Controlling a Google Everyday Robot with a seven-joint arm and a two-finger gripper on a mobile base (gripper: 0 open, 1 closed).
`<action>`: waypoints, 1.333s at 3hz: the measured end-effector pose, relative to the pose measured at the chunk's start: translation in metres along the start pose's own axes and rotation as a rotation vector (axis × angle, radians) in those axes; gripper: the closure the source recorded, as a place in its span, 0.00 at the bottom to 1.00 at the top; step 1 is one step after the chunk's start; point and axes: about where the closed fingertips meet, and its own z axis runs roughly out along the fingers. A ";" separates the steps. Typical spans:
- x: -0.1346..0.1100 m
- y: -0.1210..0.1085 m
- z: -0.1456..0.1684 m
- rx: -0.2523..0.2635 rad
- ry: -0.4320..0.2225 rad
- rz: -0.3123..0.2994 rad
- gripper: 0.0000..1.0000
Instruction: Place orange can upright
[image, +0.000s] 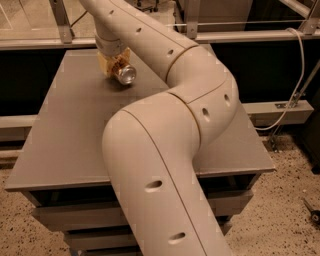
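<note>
The cream-coloured arm fills most of the view. It rises from the lower middle, bends at a thick elbow on the right and stretches away to the far left corner of the grey tabletop. Speckled floor shows to the right of the tabletop, and a pale cable hangs down there from a rail. At the end of the arm the gripper points down over the far left part of the tabletop. Its yellowish fingers are closing around the orange can. The can is tilted on its side rather than upright, with its body tucked between the fingers. Its shiny silver end juts out below them to the right, just above the tabletop. Only a strip of orange-brown mottled label shows, and no writing on it can be read.
</note>
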 end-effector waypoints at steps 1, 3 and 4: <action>-0.011 -0.004 -0.035 0.024 -0.122 -0.040 0.95; 0.025 0.022 -0.102 -0.105 -0.420 -0.130 1.00; 0.045 0.050 -0.110 -0.221 -0.571 -0.182 1.00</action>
